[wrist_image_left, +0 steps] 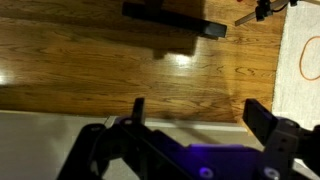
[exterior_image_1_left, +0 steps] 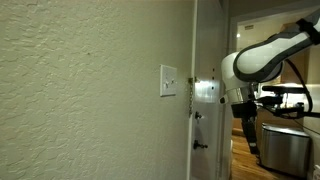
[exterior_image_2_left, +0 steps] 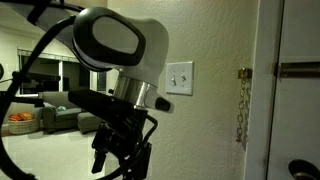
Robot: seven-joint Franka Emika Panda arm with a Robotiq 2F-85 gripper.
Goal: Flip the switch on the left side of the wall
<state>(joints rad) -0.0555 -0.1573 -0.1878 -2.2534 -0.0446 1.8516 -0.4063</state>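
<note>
Your gripper, nearest the wrist camera: dark jaws standing wide apart, nothing held between them, pointed down at a wooden floor. Item on that floor: one long dark object near the top of the wrist view, type not identifiable. Item at the right edge: a pale rug with an orange cable looped on it. Your arm: a large white joint fills the foreground in an exterior view, and the black wrist assembly hangs beneath it. The switch: a small white rectangular plate, mounted flat on the wall, which is cream and bumpy in texture; toggle positions are too small to read. You find the plate close to the wall's edge, just beside the white door frame. In both exterior views your gripper sits lower than the switch and clear of it, with no contact. Door chain: it hangs on the frame between the plate and the white door. Background items: a sofa and a metal bin.
</note>
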